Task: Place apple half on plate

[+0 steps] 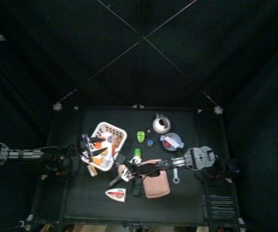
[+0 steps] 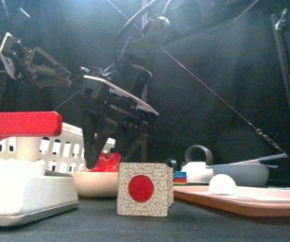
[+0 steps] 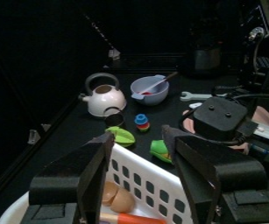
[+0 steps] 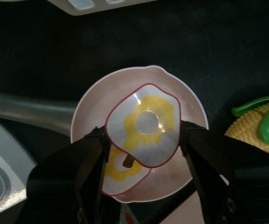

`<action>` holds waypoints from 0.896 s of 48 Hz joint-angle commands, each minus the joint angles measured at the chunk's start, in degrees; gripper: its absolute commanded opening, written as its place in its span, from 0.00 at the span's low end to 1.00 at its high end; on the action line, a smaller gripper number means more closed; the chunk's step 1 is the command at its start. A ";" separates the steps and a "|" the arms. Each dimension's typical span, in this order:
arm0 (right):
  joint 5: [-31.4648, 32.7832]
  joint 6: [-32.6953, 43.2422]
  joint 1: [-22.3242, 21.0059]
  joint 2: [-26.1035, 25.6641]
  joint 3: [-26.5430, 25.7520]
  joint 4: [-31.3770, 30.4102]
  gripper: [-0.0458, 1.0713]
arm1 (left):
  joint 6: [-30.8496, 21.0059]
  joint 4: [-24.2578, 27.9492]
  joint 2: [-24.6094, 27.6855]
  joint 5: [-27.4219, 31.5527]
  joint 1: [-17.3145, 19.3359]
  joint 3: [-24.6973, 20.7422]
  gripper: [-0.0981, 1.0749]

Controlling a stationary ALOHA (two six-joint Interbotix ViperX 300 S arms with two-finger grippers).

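The apple half (image 4: 143, 131) lies cut face up, pale flesh with a yellow core and thin red skin edge, sitting in the middle of the pink plate (image 4: 183, 98), which rests flat on the counter.

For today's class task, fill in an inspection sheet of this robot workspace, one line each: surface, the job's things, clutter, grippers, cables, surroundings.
Surface: black table, crowded.
Job's things: apple half is cut face up over the pink plate; cannot tell whether it is resting or held.
Clutter: white basket, kettle, bowl holding a utensil, cutting board, block with a red circle.
Grippers: right gripper straddles the apple half; left gripper is open above the basket.
Cables: nothing seen lying on the table.
Surroundings: black curtains all round.
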 commanded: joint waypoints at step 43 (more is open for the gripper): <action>-1.41 23.03 14.50 -21.01 25.49 -7.29 0.77 | 0.00 0.09 0.09 -0.35 0.09 -0.62 0.81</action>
